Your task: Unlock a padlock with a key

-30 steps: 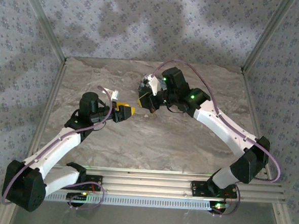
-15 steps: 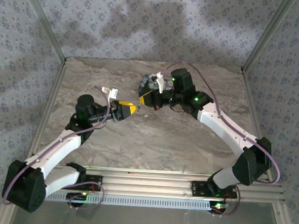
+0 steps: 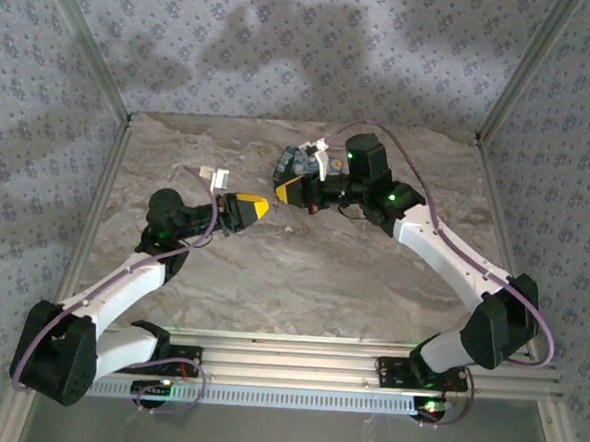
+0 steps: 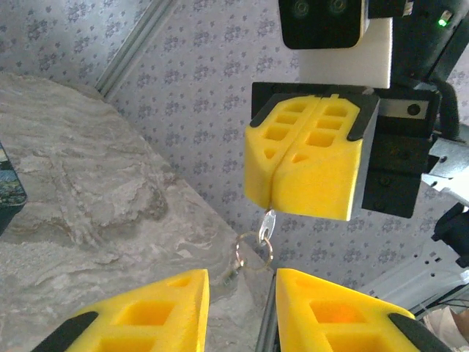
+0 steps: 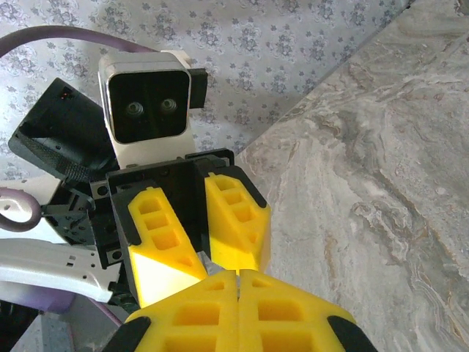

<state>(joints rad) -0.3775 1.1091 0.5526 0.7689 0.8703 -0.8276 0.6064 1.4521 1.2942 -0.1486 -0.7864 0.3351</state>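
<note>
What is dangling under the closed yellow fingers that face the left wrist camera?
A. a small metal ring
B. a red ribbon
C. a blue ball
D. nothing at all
A: in the left wrist view a small metal ring hangs below the right gripper, whose yellow fingers are pressed together on a small silvery piece that carries the ring.

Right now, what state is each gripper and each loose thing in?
Left gripper: fingers apart, not clamped on anything.
Right gripper: fingers shut, pinching a small metal piece.
Key ring: hanging from that piece, just above the gap between the left fingers.
Dark blue box: lying on the table, beyond the right gripper.
</note>
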